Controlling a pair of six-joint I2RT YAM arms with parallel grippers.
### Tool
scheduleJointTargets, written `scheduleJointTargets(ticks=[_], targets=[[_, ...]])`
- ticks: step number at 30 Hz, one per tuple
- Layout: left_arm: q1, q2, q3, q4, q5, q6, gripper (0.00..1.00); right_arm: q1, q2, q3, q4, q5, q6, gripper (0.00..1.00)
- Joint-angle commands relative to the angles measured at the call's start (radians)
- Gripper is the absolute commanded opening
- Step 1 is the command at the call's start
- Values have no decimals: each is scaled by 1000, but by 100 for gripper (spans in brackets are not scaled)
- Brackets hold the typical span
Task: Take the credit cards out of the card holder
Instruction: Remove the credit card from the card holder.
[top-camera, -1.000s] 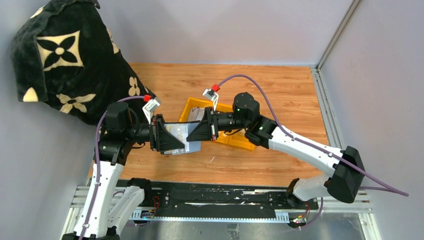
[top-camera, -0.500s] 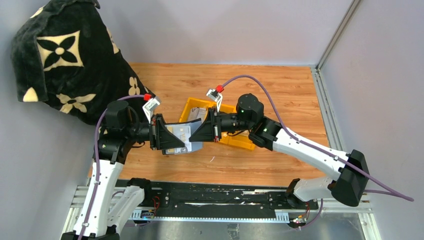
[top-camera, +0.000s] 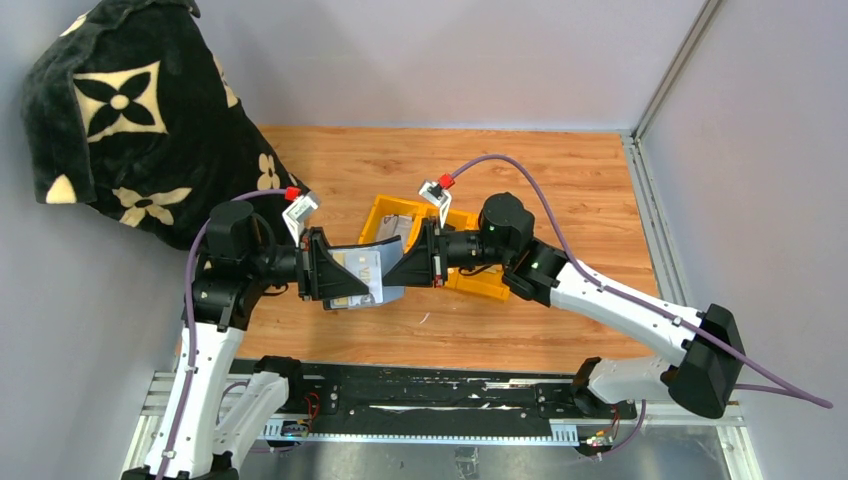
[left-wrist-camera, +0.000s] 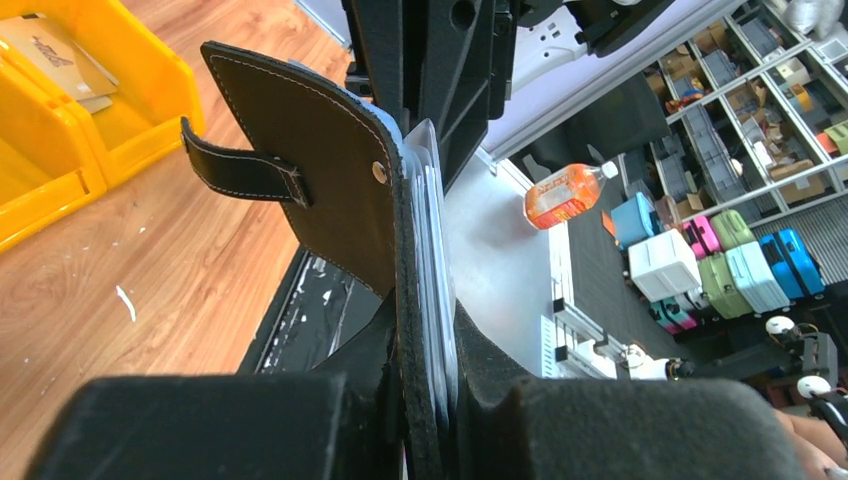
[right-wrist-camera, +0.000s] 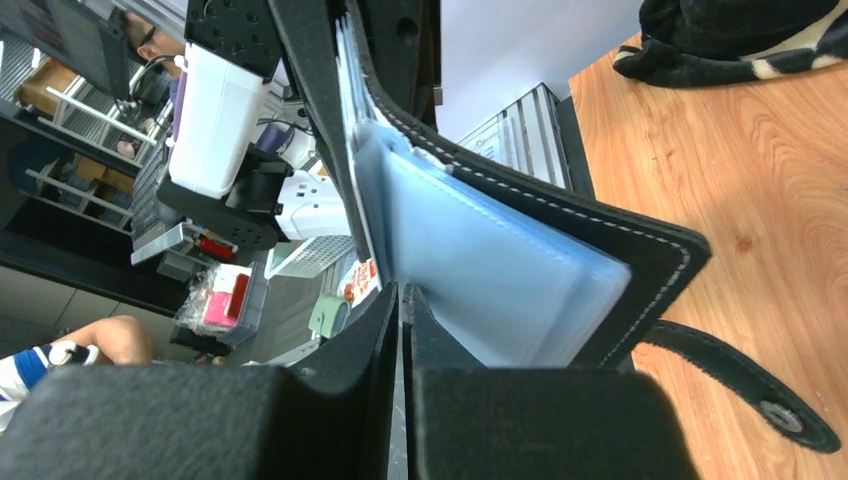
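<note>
My left gripper (top-camera: 335, 276) is shut on the black card holder (left-wrist-camera: 320, 170) and holds it upright above the table, its strap tab (left-wrist-camera: 240, 172) hanging free. Clear bluish sleeves (right-wrist-camera: 490, 270) with cards fan out of it. A pale card face with a yellow mark (top-camera: 356, 268) shows from above. My right gripper (top-camera: 392, 272) faces the left one. Its jaws are nearly shut and empty at the holder's open side. The left fingers (left-wrist-camera: 560, 420) clamp the holder's spine and sleeves.
A yellow compartment bin (top-camera: 478, 282) stands on the wooden table just behind the right gripper, with flat tan and grey pieces (left-wrist-camera: 50, 55) inside. A black plush blanket with cream flowers (top-camera: 130, 120) fills the far left corner. Grey walls close the back and right.
The right arm's wrist and elbow have shifted to the right and slightly down. The left arm and the card holder have stayed nearly still.
</note>
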Motion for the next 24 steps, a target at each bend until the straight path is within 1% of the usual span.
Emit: scheduleJointTargets(ticks=[1, 2, 3, 5, 7, 11, 13, 16, 17, 19, 20, 22, 23, 24], targets=[[-1, -14, 32, 14, 6, -26, 13, -9, -2, -16, 106, -8, 69, 21], [-1, -15, 35, 13, 2, -26, 13, -10, 9, -8, 140, -16, 86, 32], [-1, -14, 35, 14, -1, -25, 12, -10, 19, -2, 165, -28, 102, 37], [-1, -16, 36, 14, -4, -28, 12, -9, 35, 3, 224, -43, 134, 43], [-1, -18, 36, 14, -8, -29, 12, -10, 44, 12, 256, -56, 152, 45], [-1, -25, 37, 19, -18, -29, 12, -9, 58, 28, 263, -61, 165, 44], [-1, -27, 40, 19, -19, -29, 12, -9, 70, 35, 263, -61, 168, 40], [-1, -30, 45, 20, -19, -31, 12, -9, 94, 52, 255, -53, 169, 35], [-1, -31, 45, 20, -19, -32, 12, -9, 104, 60, 251, -48, 168, 32], [-1, -34, 46, 19, -18, -33, 15, -9, 118, 76, 238, -50, 166, 21], [-1, -36, 45, 19, -15, -34, 18, -9, 123, 80, 239, -53, 165, 13], [-1, -35, 44, 20, -1, -40, 28, -8, 119, 77, 248, -54, 167, 2], [-1, -33, 42, 20, 6, -43, 32, -8, 113, 71, 255, -54, 167, 0], [-1, -32, 41, 20, 14, -45, 36, -8, 107, 63, 266, -55, 167, 0]])
